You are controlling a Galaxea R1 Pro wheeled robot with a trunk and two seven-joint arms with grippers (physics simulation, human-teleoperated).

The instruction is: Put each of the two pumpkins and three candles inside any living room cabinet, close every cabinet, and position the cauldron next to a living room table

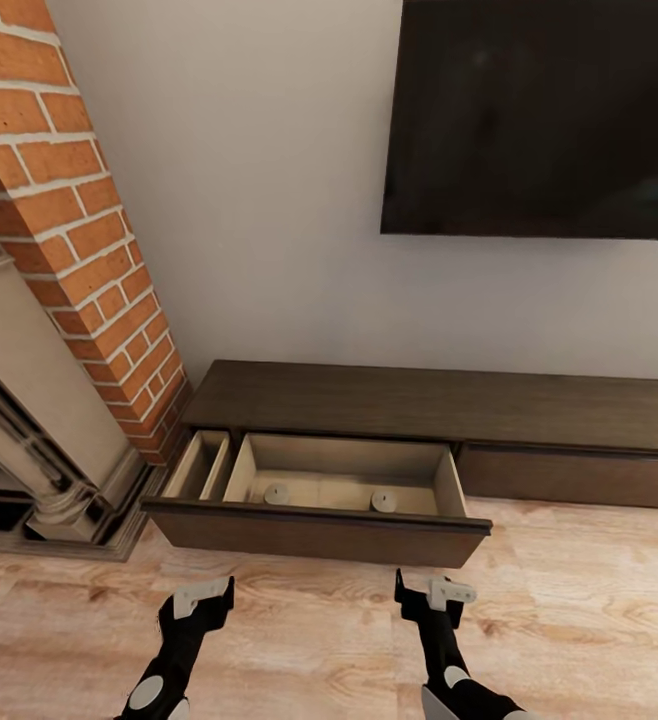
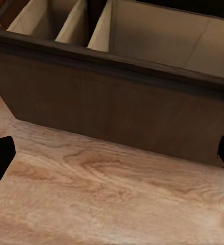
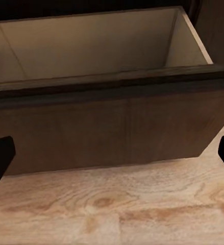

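- Plainly the storing step is the one in hand: the cabinet (image 1: 439, 405), a long low dark-brown unit against the far wall, has its left drawer (image 1: 319, 535) pulled out toward the robot, and two small pale discs (image 1: 277, 493) lie on the drawer floor, one left and one right (image 1: 384, 500) — they may be candles, though they are too small to say for sure.
- No pumpkin and no cauldron can be made out from this spot, so by my judgement much of the task is not yet done.
- Left hand (image 1: 205, 601): it hovers low over the floor just near the drawer front, fingers spread wide in its wrist view, with nothing between them.
- Right hand (image 1: 429, 596): likewise empty and wide open, near the right half of the drawer front.
- Next move, as I judge it: either go and fetch the remaining things while the drawer stands open, or push the front home — a flat, even push with both hands, since the front is plain and has no handle.
- Materials: the drawer front is matt dark-brown wood with a faint grain and a thicker top edge; its inside is smooth pale beige board, split by a partition into a narrow left bay (image 1: 197, 466) and a wide right one.
- Floor (image 1: 569, 620): light wood planks with bold knots and swirls.
- Surroundings: a red brick column (image 1: 79, 220) with pale mortar stands left, a moulded stone-coloured fireplace surround (image 1: 39, 440) below it — and a flat black screen (image 1: 539, 115) hangs on the plain wall.
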